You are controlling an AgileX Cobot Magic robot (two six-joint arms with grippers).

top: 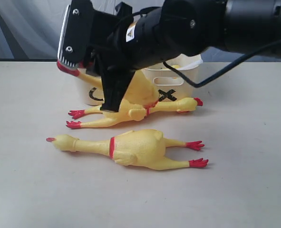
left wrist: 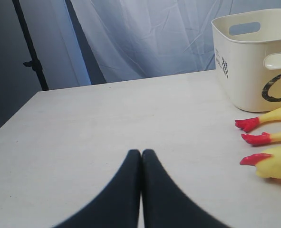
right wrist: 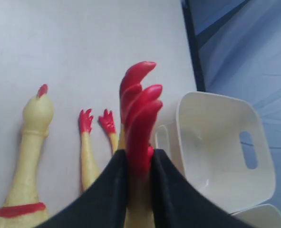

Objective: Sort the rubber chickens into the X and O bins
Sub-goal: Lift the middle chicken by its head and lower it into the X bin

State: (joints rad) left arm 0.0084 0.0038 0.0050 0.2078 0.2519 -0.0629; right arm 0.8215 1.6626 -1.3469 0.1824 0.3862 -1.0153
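Right gripper (right wrist: 139,160), closest to the lens, pinches one rubber chicken (right wrist: 138,104) by its red end, lifted near the O bin (left wrist: 254,66). You'd best centre it over the chosen bin's mouth before releasing. Left gripper (left wrist: 141,156) rests closed, empty.

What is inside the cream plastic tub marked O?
Nothing shows inside the cream plastic O tub: the right wrist view sees bare floor and walls. One corner is covered by the right gripper and the yellow rubber chicken whose red foot it holds.

2 chickens (top: 130,149) flat, 3rd chicken (right wrist: 139,109) held by feet, bins (top: 185,92) behind
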